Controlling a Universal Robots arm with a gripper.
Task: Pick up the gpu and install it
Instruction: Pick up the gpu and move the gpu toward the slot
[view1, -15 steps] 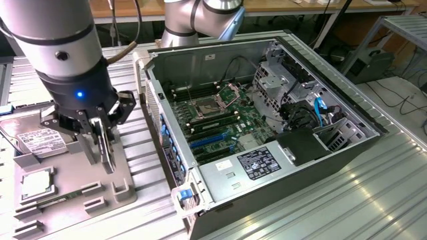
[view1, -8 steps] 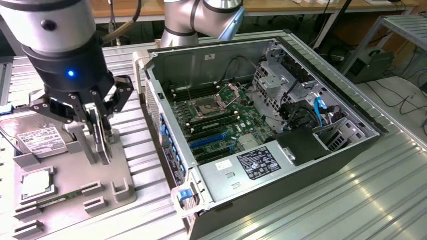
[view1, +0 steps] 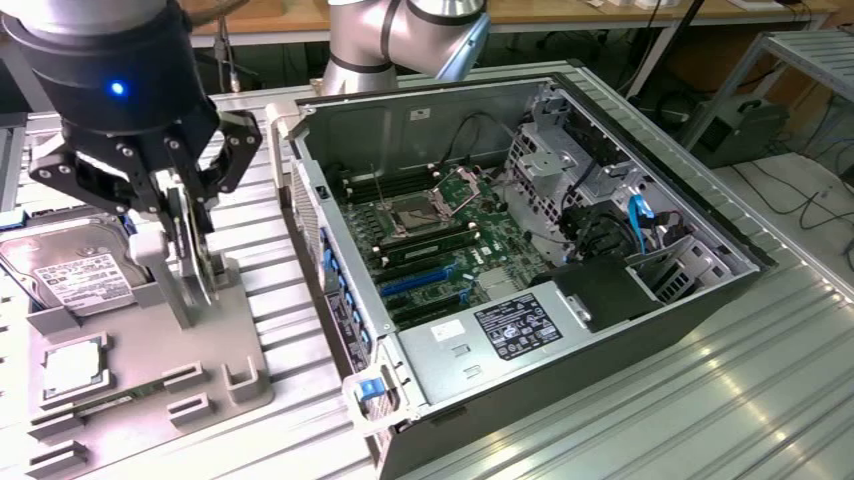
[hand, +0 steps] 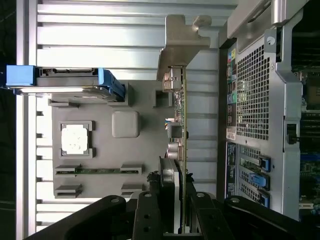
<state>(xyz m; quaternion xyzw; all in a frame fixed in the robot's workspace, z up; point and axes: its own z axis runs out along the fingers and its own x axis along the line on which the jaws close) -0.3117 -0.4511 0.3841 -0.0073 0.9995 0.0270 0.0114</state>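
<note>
The gpu (view1: 198, 272) is a thin dark card standing on edge, with its silver end bracket (hand: 179, 37) at the far end in the wrist view. My gripper (view1: 187, 235) is shut on it from above, one finger on each flat side, over the grey holder tray (view1: 147, 350) at the exterior view's left. In the wrist view the gpu (hand: 181, 115) runs edge-on out of the gripper (hand: 175, 205), its black fan housing against one finger. Its lower edge sits at the tray's upright; I cannot tell whether it is lifted clear. The open computer case (view1: 400, 130) lies just to the right.
A silver hard drive (view1: 74, 270) with a white label and a small square chip (view1: 74, 365) rest on the tray. Inside the case, the motherboard (view1: 454, 240) shows blue slots (view1: 420, 285), a power supply (view1: 514, 325) and cables (view1: 634, 225).
</note>
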